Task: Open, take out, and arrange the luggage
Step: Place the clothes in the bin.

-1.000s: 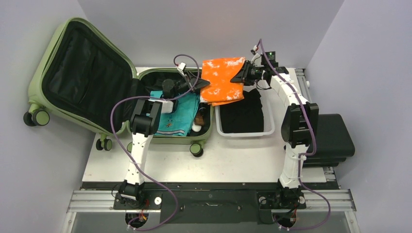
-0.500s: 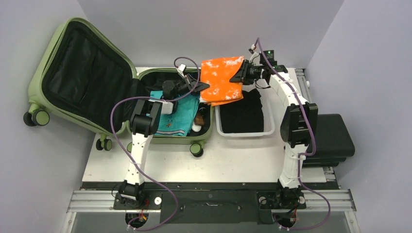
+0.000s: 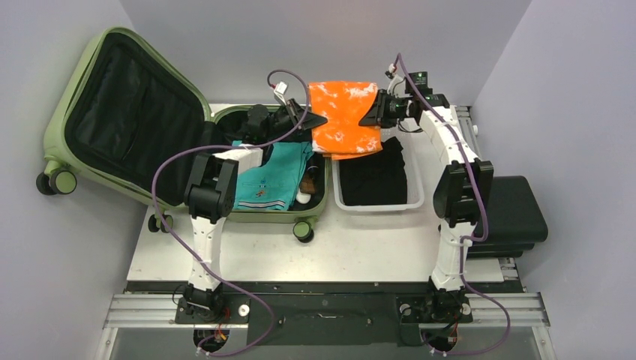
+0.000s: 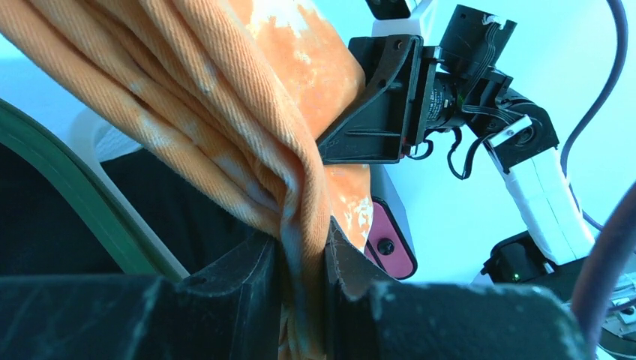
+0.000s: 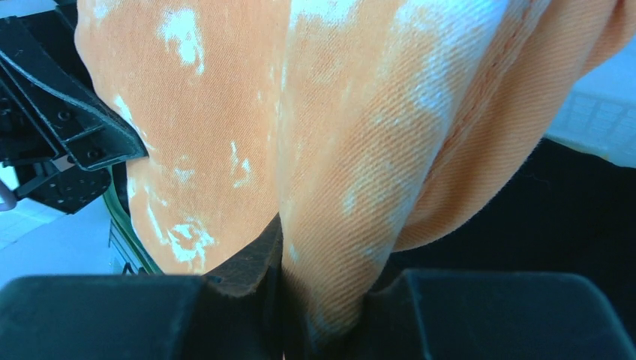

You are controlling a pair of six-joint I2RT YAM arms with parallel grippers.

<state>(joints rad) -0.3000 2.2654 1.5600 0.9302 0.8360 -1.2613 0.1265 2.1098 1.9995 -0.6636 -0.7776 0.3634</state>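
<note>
At the left gripper [image 4: 303, 255], the two fingers are pressing together on a fold of orange cloth [image 4: 225, 112], and the fabric is bunching up out of the narrow gap between them. The right gripper [image 5: 330, 289] is doing the same from the right side, its fingers pinching the cloth's other edge, so the white-blotched fabric is filling most of that wrist view. From above, the cloth is hanging stretched between the two grippers at the far side of the table [image 3: 337, 247], with its lower edge drooping over the far left corner of the basket [image 3: 375, 204] and the right rim of the luggage [image 3: 56, 127].

A black garment [image 3: 379, 172] is lying inside the white basket. The luggage is lying open at the far left: its lid is leaning out past the table's left edge with the black lining showing, while its base is resting on the table just left of the basket. A teal garment [image 3: 274, 176] is lying in that base under the left arm. A black case [image 3: 517, 214] is sitting off the table's right edge.
</note>
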